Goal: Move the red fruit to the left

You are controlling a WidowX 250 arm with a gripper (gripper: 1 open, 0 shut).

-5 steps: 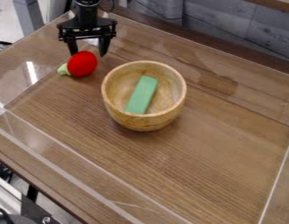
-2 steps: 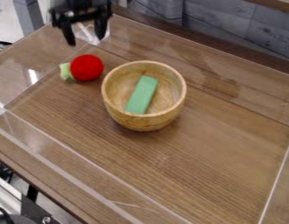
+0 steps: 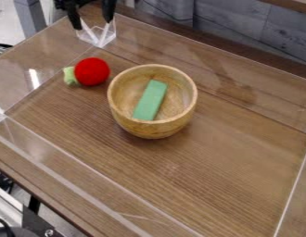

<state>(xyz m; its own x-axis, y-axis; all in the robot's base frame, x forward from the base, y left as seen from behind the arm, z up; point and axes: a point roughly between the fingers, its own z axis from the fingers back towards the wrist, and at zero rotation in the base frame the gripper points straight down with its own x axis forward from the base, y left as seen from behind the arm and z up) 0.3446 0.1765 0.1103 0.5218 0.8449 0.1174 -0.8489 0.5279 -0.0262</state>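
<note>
Red fruit (image 3: 90,71) looks light, rigid, apt to roll; we'd pinch its round body. Gripper (image 3: 91,20) open, empty.

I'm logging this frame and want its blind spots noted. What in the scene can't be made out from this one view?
- Hand: its upper body and the arm are cut off by the top edge; only the open fingers show.
- Red fruit: its leafy end is small and blurred.
- Green block: its underside is hidden inside the wooden bowl.
- Bottom left corner: dark, cropped parts, not identifiable.
</note>
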